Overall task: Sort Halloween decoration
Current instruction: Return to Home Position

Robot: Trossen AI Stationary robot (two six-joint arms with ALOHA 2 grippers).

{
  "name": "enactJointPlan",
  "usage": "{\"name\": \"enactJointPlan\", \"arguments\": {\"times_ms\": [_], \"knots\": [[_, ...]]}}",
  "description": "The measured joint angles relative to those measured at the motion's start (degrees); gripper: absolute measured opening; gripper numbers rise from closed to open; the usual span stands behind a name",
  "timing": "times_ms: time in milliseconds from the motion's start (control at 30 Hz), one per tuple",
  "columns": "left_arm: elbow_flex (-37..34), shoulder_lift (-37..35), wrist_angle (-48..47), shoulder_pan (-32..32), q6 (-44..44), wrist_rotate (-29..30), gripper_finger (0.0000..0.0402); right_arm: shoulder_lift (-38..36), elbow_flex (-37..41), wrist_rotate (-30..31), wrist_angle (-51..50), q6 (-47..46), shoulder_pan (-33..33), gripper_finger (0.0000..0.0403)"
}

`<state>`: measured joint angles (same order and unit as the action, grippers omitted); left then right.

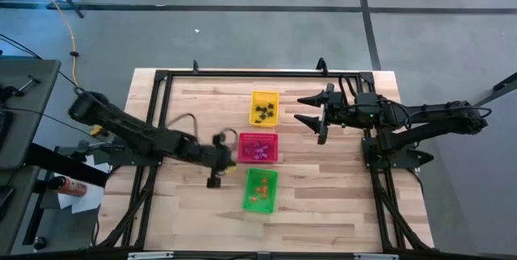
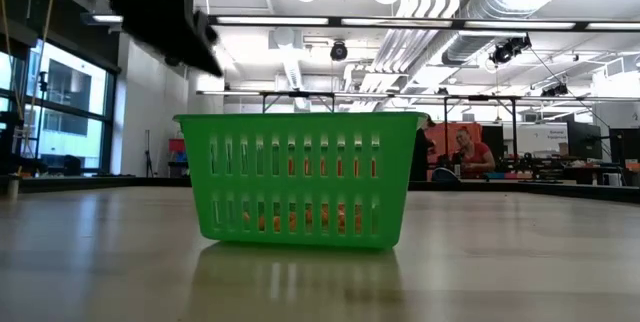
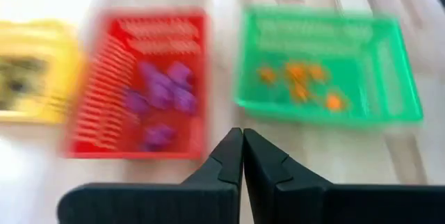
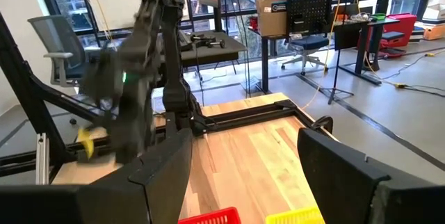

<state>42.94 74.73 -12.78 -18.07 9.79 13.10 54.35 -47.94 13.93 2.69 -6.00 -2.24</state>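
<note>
The left hand is clenched on nothing, its two fingers pressed flat together. It hangs just off the side of the row of three baskets. Straight ahead of it lies the gap between the red basket and the green basket, and the yellow basket sits beyond the red one. The red basket's long axis runs away from this hand, while the green one lies crosswise to it. The right hand is released, fingers spread wide and holding nothing, just beside the yellow basket on the side of the row away from the left hand.

The orange trinkets lie in the green basket, the purple trinkets in the red and the black trinkets in the yellow. I see none loose on the surface, so I judge the sorting done and the coming move a retreat. The left hand is the nearer to the red and green rims and needs the more care in backing off.

The low view shows only the green basket side-on, orange showing through its slots, with a person seated far behind. Only the high view shows both hands and all three baskets together.
</note>
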Motion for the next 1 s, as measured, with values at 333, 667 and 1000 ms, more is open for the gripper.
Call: {"name": "enactJointPlan", "arguments": {"times_ms": [333,667,1000], "knots": [[0.0,-24.1,2.7,9.7,-5.4,6.2,0.0,0.0,0.0,1.5,-0.6,1.0,0.0,0.0257],[0.1,-33.2,25.9,16.7,-13.3,0.1,0.0,-0.1,0.0,2.0,3.2,-2.2,0.0,0.0257],[0.0,-35.0,23.9,16.9,-9.7,-3.0,0.0,-0.1,0.0,2.0,7.4,-2.5,0.0,0.0257]]}}
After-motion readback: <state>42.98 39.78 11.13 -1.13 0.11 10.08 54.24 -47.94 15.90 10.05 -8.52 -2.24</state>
